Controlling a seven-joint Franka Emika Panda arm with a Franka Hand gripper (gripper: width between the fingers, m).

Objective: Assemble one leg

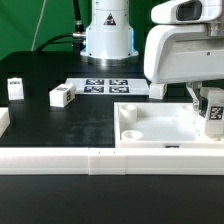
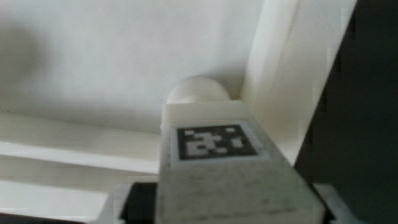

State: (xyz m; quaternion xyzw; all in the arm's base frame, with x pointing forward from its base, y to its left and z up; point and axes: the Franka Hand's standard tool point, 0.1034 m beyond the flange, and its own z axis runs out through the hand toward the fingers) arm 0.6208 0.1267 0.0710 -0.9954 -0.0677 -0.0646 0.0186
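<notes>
The gripper (image 1: 209, 106) hangs at the exterior view's right, jaws clamped on the leg (image 1: 213, 115), tag facing out. The leg is upright over the far right part of the white tray (image 1: 150, 128). Whether its tip touches the tray, the exterior view does not settle. In the wrist view the leg (image 2: 210, 140) fills the gap in the gripper (image 2: 217, 190), its rounded tip pointing at the tray (image 2: 89, 110) beside the raised rim, with the black table (image 2: 365, 120) just past it. On the table (image 1: 40, 125), a spare peg (image 1: 62, 95) and a second peg (image 1: 15, 88) sit well apart from the tray. The marker board (image 1: 100, 86) lies flat beyond them, and the front rail (image 1: 60, 160) runs along the near edge.
</notes>
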